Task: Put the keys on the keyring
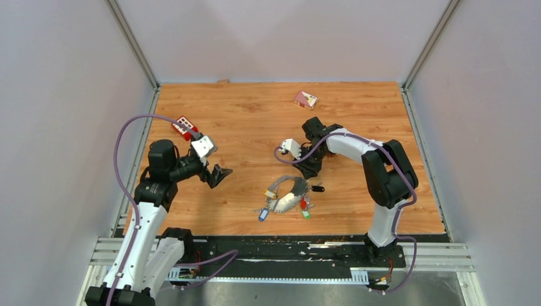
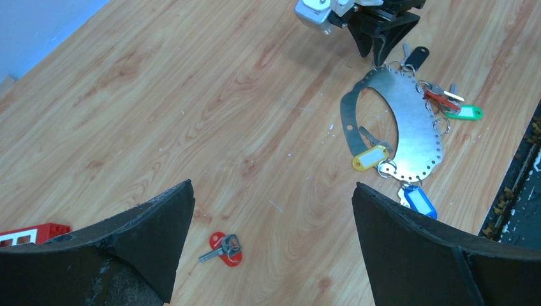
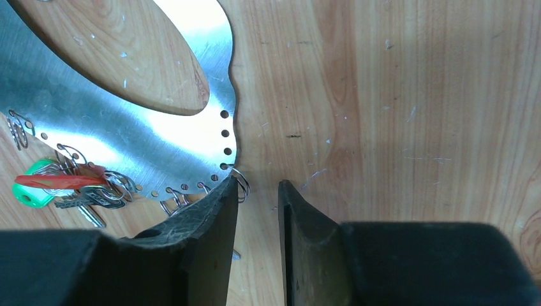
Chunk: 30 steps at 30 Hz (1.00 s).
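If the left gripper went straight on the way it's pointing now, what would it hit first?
Likely the bare wooden table, past the red key and short of the keyring; depth is unclear.

Top external: high up behind the arm bases, which sit at the bottom of frame. Tilted down and forward, far off, takes in the whole table [image 1: 255,115], walls on both sides.

Left wrist: low oblique look across the boards, past the left gripper [image 2: 273,191] fingers filling the lower corners. Mid range, faces the keyring [image 2: 415,127] at upper right and the right gripper [image 2: 381,54] at the top edge.

Right wrist: almost straight down, very close to the wood. Own fingers along the bottom, keyring edge upper left.

Shared: keyring in all three. Right gripper in top and left wrist. Red block [image 2: 32,233] lower left in left wrist, also in top.
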Available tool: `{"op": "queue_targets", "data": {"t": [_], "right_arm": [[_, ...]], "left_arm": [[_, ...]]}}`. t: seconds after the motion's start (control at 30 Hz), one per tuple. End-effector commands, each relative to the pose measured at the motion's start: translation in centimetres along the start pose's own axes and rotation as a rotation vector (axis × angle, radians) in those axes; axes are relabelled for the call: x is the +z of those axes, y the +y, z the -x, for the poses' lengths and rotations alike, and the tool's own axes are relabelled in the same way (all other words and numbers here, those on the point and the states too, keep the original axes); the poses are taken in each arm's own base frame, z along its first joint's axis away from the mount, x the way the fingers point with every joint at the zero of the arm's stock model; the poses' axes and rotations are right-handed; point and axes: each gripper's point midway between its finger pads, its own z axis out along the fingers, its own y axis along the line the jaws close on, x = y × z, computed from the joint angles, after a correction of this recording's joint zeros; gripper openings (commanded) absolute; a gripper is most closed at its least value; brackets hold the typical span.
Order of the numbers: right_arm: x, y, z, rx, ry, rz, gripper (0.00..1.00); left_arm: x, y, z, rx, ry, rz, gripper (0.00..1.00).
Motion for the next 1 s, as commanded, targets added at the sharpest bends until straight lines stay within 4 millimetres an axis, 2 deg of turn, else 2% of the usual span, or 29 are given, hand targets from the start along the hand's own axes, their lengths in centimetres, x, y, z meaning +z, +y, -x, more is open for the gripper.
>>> {"op": "queue_targets", "data": {"t": [0.0, 0.27, 0.43, 0.63, 0.77, 0.87, 0.97], "right_arm": [[-0.2, 0.0, 0.9, -0.020, -0.032, 0.023, 0.28], [-1.3, -0.2, 1.4, -0.018, -0.052, 0.013, 0.01], [-3.3, -0.3, 2.7, -0.030, -0.100, -0.031, 0.00], [-6.5, -0.3, 4.9, -0.058, -0.192, -0.117, 0.00], [-9.1, -0.1, 6.4, -0.095, -0.255, -0.193, 0.00], [-11.4, 0.8, 7.9, -0.139, -0.307, -0.238, 0.00], [-13.7, 2.3, 9.8, -0.196, -0.368, -0.271, 0.00]], "left_arm": [[0.0, -0.2, 0.1, 0.029, -0.012, -0.017, 1.00], [0.1, -0.3, 0.1, 0.028, -0.016, -0.022, 1.00], [0.2, -0.1, 0.2, 0.025, -0.023, -0.016, 1.00], [0.6, 0.2, 0.5, -0.003, -0.037, -0.011, 1.00], [1.1, 0.2, 0.7, 0.000, -0.028, -0.028, 0.96], [1.9, -0.5, 1.1, 0.064, -0.009, -0.087, 0.93], [3.0, -1.5, 2.5, 0.126, -0.011, -0.158, 0.92]]}}
